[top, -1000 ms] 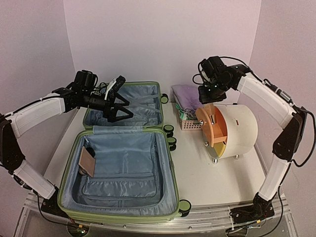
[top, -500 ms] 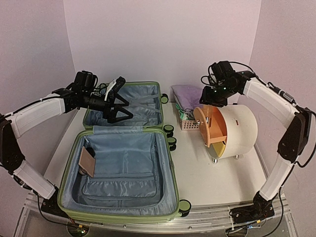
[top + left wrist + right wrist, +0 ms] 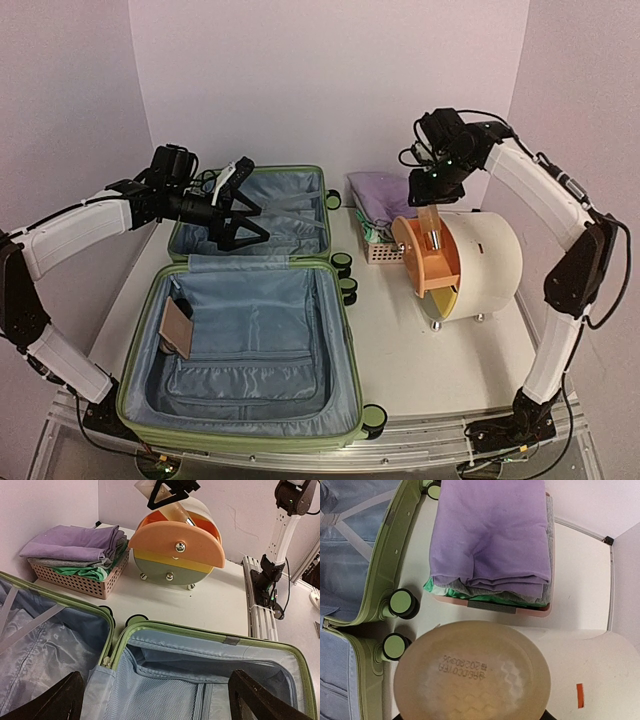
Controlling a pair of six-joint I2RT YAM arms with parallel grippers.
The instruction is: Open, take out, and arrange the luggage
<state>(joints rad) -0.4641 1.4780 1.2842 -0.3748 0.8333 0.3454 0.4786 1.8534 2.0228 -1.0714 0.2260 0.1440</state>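
Luggage (image 3: 262, 322) is open flat on the surface (image 3: 400, 350), left of centre. The two shells are hinged side by side, near half toward the arm bases.
- Near half: grey-blue lining with a zip pocket, and a flat brown item (image 3: 177, 327) against its left wall.
- Far half: lining with crossed straps.
- Wheels (image 3: 345, 278) are on the right side, facing the basket.

Left hand (image 3: 252, 200) hangs over the far half with jaws spread wide, nothing between them. Its fingers (image 3: 55, 700) frame the hinge line in the wrist view.

Right of the luggage and apart from it, a pink slotted basket (image 3: 382, 252) sits at the back with folded clothes (image 3: 378, 195): purple on top, grey and green under.

Just beside the basket is a cream drum (image 3: 490, 262) on small feet, lying on its side. Its front has an orange half-round door above yellow and grey-green bands.

Right hand (image 3: 432, 200) is above the drum's front, gripping a translucent tan bottle (image 3: 472, 672) with embossed lettering on its base. The bottle points cap-down into the open orange compartment.
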